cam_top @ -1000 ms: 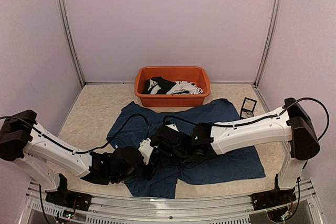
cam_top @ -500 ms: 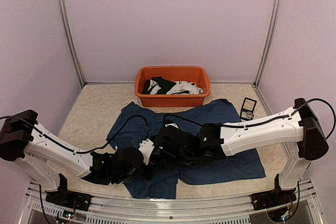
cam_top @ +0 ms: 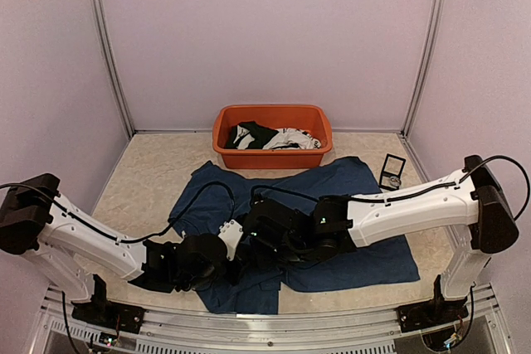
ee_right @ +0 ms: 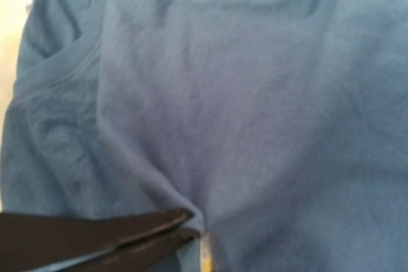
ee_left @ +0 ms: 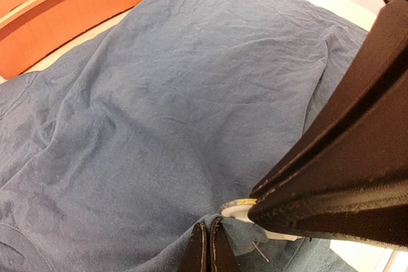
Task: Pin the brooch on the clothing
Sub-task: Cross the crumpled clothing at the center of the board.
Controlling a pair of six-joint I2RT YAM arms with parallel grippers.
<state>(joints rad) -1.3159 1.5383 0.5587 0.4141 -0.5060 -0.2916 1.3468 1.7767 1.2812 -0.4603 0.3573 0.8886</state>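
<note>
The clothing (cam_top: 332, 205), a navy T-shirt, lies spread over the table. My left gripper (ee_left: 208, 232) is shut on a small raised fold of it near the collar, and its dark fingers (ee_right: 153, 230) enter the right wrist view from the left. My right gripper (ee_left: 262, 200) is shut on the brooch (ee_left: 234, 208), a white disc with a yellow rim, pressed against that fold. A thin metal pin (ee_left: 260, 251) pokes out beneath the fabric. Seen edge-on, the brooch (ee_right: 206, 256) touches the fold. From above, both grippers (cam_top: 241, 253) meet over the shirt's lower left.
An orange tub (cam_top: 274, 113) holding black and white garments (cam_top: 274, 137) stands behind the shirt. A small open black case (cam_top: 392, 172) lies at the back right. The enclosure walls close in on three sides.
The right arm's elbow and shoulder swung to the right, while its gripper stayed at the fold. The left arm has not moved.
</note>
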